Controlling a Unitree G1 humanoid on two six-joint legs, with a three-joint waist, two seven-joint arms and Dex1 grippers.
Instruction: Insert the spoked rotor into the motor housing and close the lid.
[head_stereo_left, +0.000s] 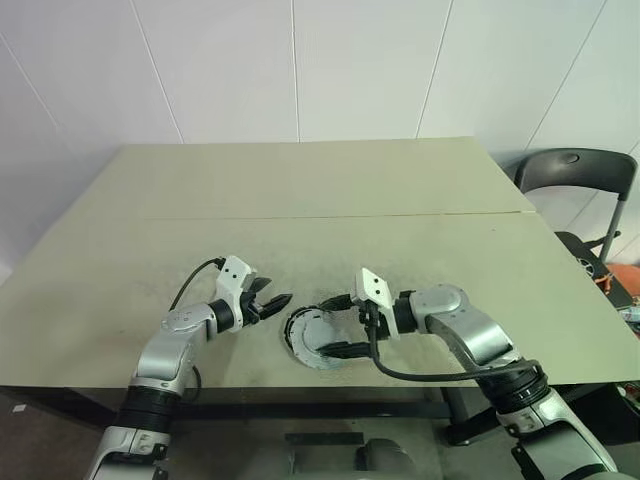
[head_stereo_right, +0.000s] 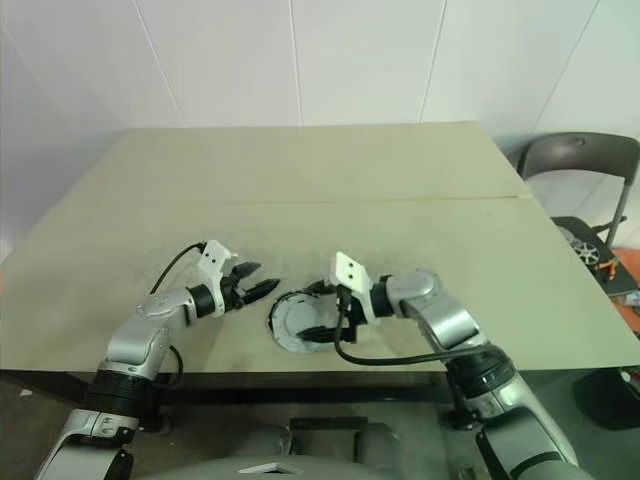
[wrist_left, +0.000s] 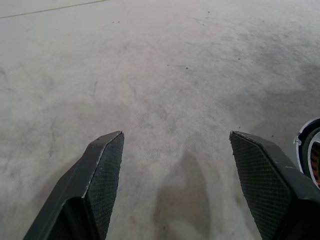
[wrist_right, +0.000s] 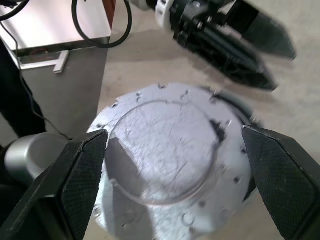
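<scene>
My right gripper (head_stereo_left: 336, 326) is shut across the rim of the motor housing (head_stereo_left: 308, 340), a round grey puck, and holds it tilted just above the table near the front edge. The right wrist view shows the housing's flat grey outer face (wrist_right: 165, 160) with small screws around it, one finger at each side. My left gripper (head_stereo_left: 272, 303) is open and empty, a short way left of the housing. At the edge of the left wrist view, a pale rim holds a sliver of copper-brown, seemingly the spoked rotor (wrist_left: 315, 161). The lid is out of view.
The beige table (head_stereo_left: 320, 240) has a seam running across its middle, and its front edge lies close under both grippers. A black chair (head_stereo_left: 575, 170) stands off the table's far right corner. A black cable (head_stereo_left: 430, 375) hangs from my right wrist.
</scene>
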